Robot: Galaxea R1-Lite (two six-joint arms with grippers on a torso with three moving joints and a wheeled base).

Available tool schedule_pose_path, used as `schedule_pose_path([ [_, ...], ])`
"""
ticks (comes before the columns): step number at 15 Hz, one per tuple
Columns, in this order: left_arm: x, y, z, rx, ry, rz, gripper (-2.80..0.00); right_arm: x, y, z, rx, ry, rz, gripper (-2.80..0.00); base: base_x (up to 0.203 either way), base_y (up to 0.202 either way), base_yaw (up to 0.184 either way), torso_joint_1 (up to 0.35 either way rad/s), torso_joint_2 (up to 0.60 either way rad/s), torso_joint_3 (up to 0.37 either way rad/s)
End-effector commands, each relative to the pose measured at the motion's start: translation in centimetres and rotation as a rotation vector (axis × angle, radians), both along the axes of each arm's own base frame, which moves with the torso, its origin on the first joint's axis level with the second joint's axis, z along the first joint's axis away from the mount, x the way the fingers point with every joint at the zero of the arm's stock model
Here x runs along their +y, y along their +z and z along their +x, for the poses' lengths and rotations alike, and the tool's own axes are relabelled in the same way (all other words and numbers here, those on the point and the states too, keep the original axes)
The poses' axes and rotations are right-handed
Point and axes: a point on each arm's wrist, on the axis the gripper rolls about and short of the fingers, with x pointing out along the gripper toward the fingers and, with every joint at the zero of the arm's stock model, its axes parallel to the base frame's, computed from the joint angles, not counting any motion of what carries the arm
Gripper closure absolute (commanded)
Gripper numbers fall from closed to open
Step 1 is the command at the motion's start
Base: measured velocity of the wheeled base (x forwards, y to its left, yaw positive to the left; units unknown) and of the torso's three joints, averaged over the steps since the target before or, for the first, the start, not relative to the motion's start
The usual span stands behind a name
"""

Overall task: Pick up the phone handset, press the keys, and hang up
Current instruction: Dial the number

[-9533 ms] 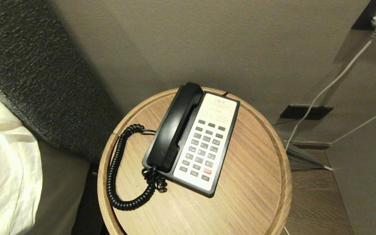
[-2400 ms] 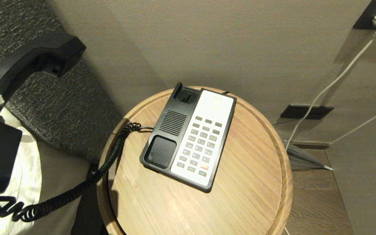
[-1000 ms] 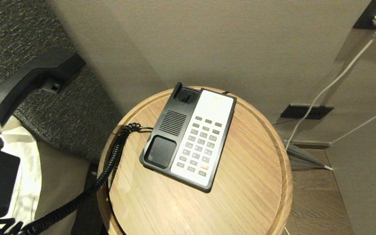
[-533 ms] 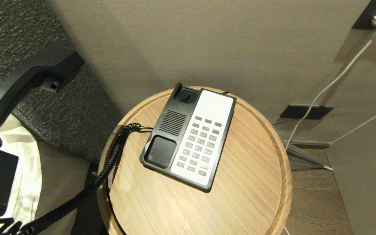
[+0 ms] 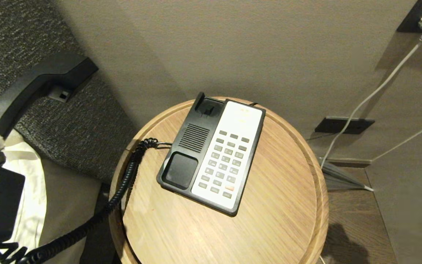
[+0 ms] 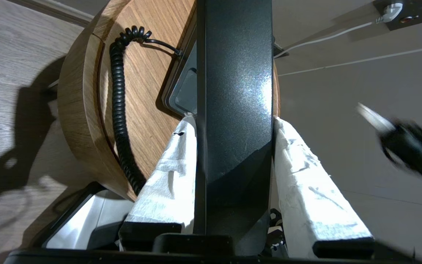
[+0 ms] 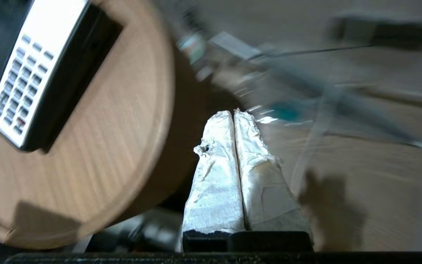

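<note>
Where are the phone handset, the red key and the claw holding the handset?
phone handset (image 5: 31, 86): head view, on its curved black back.
red key (image 5: 229, 187): head view, on the button's face, low on the white keypad.
left claw (image 6: 233, 121): left wrist view, midway between its white-wrapped fingertips, over the handset.

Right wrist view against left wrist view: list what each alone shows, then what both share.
Only the right wrist view shows the keys. Only the left wrist view shows the left gripper clamping the phone handset, and the coiled cord. Both show the round wooden table, phone base and the right gripper, jaws shut and empty.
</note>
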Motion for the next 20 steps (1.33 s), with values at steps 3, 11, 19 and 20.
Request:
schedule_pose_path([
  [3, 0.1, -0.2, -0.1, 0.005, 0.001, -0.003, 0.00, 8.1, -2.3, 7.4, 0.244, 0.327, -0.012, 0.00, 0.000, 0.000, 0.000, 0.000, 0.00, 0.000],
  [11, 0.4, -0.1, -0.3, -0.002, 0.003, -0.013, 0.00, 19.8, -2.3, 9.7, 0.191, 0.318, 0.120, 0.00, 0.000, 0.000, 0.000, 0.000, 0.00, 0.000],
  [19, 0.8, -0.5, -0.6, -0.001, 0.001, -0.016, 0.00, 20.5, -2.8, 9.0, 0.212, 0.317, 0.081, 0.00, 0.000, 0.000, 0.000, 0.000, 0.00, 0.000],
  [20, 0.7, -0.7, -0.6, 0.002, 0.002, -0.009, 0.00, 20.6, -3.0, 9.0, 0.219, 0.317, 0.075, 0.00, 0.000, 0.000, 0.000, 0.000, 0.00, 0.000],
])
